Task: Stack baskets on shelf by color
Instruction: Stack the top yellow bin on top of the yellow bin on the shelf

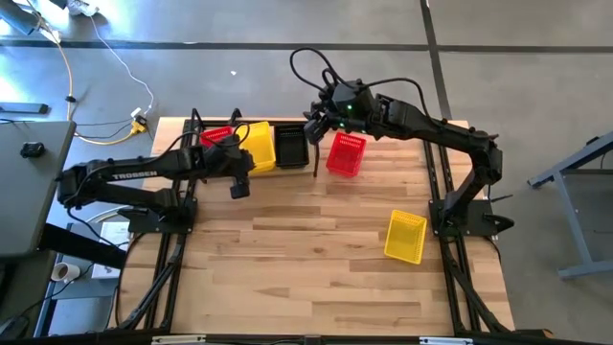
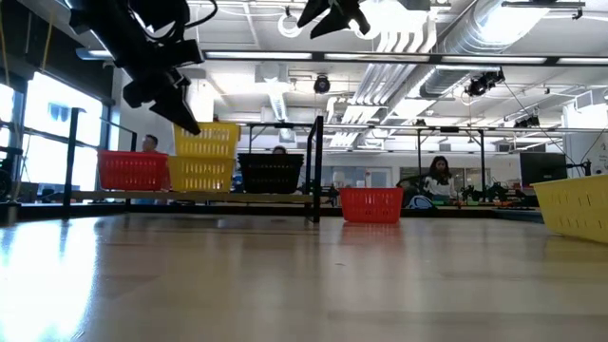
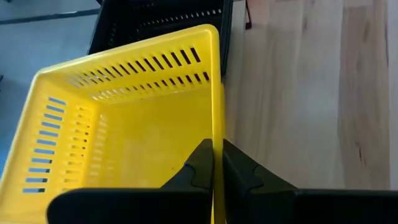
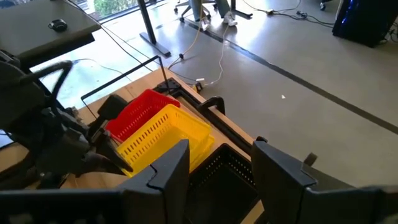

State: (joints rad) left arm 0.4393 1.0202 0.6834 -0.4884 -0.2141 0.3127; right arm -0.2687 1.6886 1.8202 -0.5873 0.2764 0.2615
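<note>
- Our left gripper (image 3: 217, 165) pinches a yellow basket's (image 3: 124, 124) rim, stacked on another yellow one on the shelf (image 2: 190, 197) at eleven o'clock.
- Our right gripper (image 4: 214, 165) hovers open, empty, above the black basket (image 1: 291, 149).
- The baskets we see inside are empty.

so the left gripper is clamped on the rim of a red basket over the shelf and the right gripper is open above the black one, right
Not quite: the left gripper is shut on a yellow basket, not a red one, as the left wrist view shows. The rest holds: it is over the shelf, and the right gripper is open above the black basket.
</note>
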